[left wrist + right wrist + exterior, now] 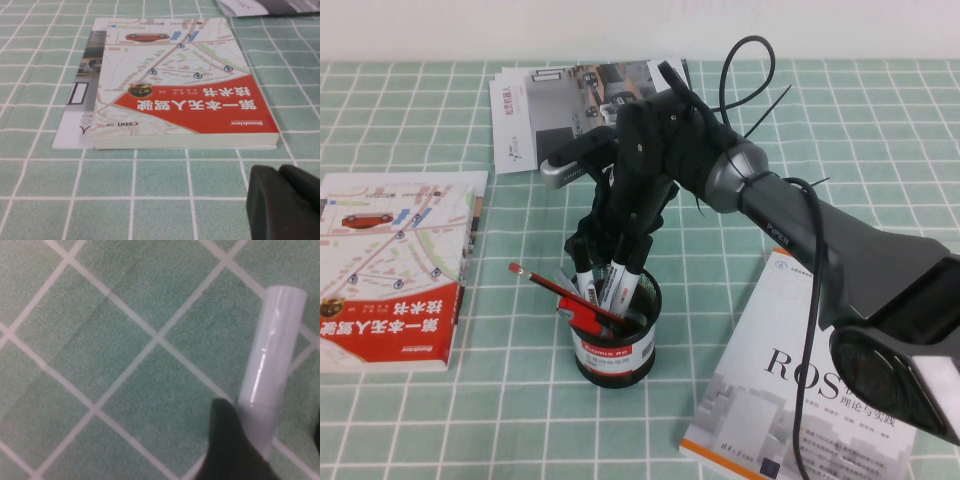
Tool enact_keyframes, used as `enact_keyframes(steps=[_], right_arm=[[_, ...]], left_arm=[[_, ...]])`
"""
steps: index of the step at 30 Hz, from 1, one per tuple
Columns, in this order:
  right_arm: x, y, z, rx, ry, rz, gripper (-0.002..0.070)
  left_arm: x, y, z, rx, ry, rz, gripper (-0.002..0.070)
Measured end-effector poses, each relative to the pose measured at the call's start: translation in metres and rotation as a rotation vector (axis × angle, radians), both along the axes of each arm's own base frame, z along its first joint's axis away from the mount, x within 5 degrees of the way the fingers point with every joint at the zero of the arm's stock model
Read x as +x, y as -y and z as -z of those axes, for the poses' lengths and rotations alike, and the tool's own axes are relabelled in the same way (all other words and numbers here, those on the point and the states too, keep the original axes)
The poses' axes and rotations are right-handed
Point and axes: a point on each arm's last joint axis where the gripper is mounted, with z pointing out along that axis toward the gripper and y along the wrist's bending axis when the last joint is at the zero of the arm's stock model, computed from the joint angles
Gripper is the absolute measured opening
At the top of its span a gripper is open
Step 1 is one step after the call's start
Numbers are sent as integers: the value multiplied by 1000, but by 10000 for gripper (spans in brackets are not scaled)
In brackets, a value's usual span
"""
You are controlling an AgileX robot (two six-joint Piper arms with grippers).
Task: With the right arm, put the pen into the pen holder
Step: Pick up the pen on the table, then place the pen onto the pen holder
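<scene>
Pen (568, 167) is under the right hand (640, 165), fingers part open around it, butt end poking out above the pen holder (615, 345). Left hand (285, 205) is waiting beside the red book (185, 90); grip unclear.

The pen holder (616, 345) is black wire mesh with a glossy red-and-white label. The pen (272, 375) has a smooth, glossy white plastic barrel. The right hand (635, 175) is matt black plastic on a satin silver-grey forearm. The tablecloth (520, 420) looks matt, woven green check. The books have glossy paper covers.
</scene>
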Motion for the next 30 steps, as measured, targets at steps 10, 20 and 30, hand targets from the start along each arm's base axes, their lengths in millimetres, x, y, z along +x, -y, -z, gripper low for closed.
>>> enact_keyframes(steps=[10, 20, 30], right_arm=[[0, 1, 1, -27, 6, -4, 174], [-2, 2, 1, -49, -10, -6, 113], [-5, 13, -54, -27, 75, 3, 113]], left_arm=[[0, 0, 0, 0, 0, 0, -4], [0, 0, 0, 0, 0, 0, -4], [0, 0, 0, 0, 0, 0, -4]])
